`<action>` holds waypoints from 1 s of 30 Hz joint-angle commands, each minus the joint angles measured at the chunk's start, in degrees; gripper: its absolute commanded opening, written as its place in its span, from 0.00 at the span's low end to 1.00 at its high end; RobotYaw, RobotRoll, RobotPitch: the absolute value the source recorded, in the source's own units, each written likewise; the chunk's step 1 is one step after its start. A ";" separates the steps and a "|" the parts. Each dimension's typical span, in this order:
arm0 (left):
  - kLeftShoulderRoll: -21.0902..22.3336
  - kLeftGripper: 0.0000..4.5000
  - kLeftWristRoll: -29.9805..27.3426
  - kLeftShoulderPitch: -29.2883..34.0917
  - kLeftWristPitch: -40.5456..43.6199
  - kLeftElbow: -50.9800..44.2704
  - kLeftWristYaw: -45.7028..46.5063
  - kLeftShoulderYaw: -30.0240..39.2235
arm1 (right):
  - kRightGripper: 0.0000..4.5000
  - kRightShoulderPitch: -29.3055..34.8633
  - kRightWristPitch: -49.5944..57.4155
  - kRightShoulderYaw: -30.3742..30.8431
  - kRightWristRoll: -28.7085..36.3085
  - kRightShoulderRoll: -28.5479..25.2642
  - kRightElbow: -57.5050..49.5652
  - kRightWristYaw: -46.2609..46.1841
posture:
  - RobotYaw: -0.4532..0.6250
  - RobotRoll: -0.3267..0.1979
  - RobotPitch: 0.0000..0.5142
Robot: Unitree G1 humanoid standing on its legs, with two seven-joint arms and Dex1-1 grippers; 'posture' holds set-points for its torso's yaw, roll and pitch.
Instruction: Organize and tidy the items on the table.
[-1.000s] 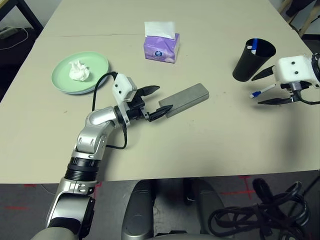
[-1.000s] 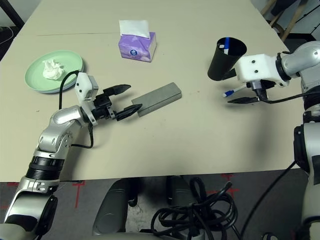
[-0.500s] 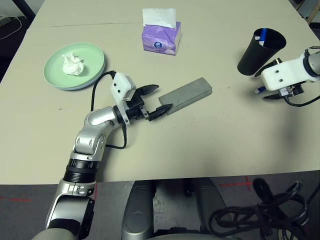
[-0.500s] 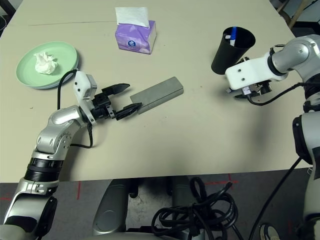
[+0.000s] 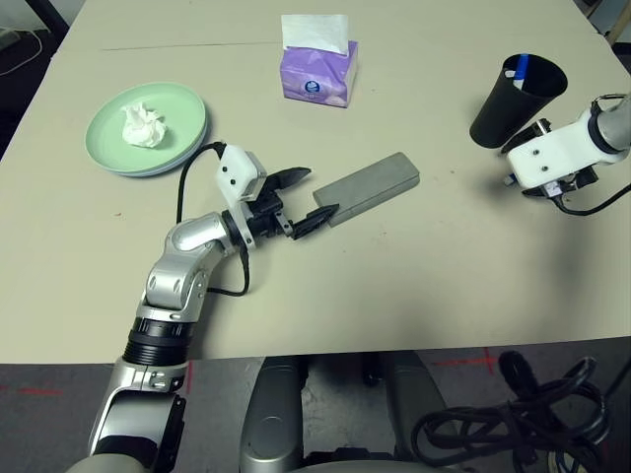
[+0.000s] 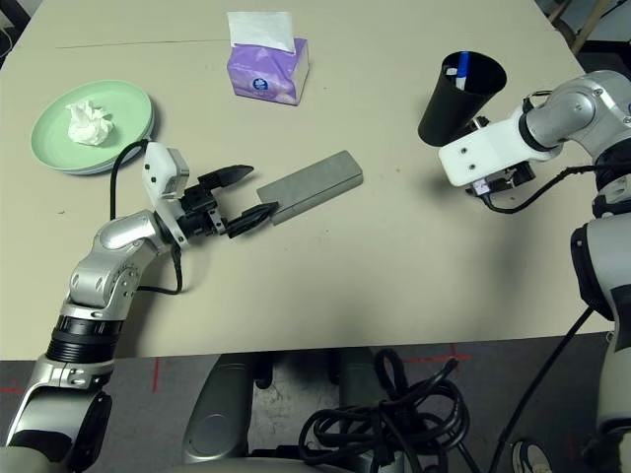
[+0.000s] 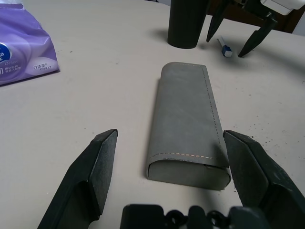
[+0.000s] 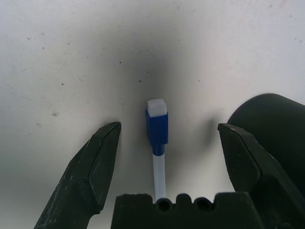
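The grey glasses case point(image 5: 370, 187) lies at an angle in the middle of the table point(image 5: 414, 286). My left gripper point(image 5: 304, 196) is open, its fingertips on either side of the case's near end point(image 7: 186, 124) without touching it. My right gripper point(image 8: 167, 126) is open and points down over a blue-white pen point(image 8: 157, 138), which lies on the table between its fingers. The black cup point(image 5: 515, 94) stands right beside it, with another blue-white pen point(image 5: 520, 67) in it. At the far left, a crumpled white tissue wad point(image 5: 141, 126) sits on a pale-green plate point(image 5: 182, 113).
A purple tissue box point(image 5: 315, 71) stands at the back centre. Bare tabletop stretches between the case and the cup, and along the front edge. Black cables hang below the table's front right.
My right gripper has swung in beside the cup and turned down over the pen. The left arm and the case have not moved. The camera view shifted slightly.
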 commanded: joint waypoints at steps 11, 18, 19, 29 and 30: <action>0.57 1.00 -0.76 0.77 0.51 -2.16 0.78 0.20 | 0.53 0.35 1.08 0.11 -0.35 0.75 1.56 2.62 | 0.56 0.62 0.64; 0.25 1.00 -0.60 0.21 0.30 -1.82 1.05 0.01 | 0.09 -0.16 1.90 -0.40 0.19 0.97 1.53 4.32 | 0.56 0.62 0.63; 0.21 1.00 -0.57 0.12 0.21 -1.73 1.05 -0.02 | 0.09 -0.31 2.04 -0.49 0.30 0.99 1.53 4.58 | 0.56 0.62 0.62; 0.01 1.00 -0.29 -1.58 -0.95 1.16 0.26 -0.09 | 0.09 0.02 11.69 -13.23 16.59 2.88 1.62 22.85 | 0.54 0.62 0.52; 0.00 1.00 -0.27 -1.77 -1.10 1.59 0.11 -0.13 | 0.09 0.25 14.61 -15.93 19.84 3.40 1.30 26.39 | 0.54 0.62 0.50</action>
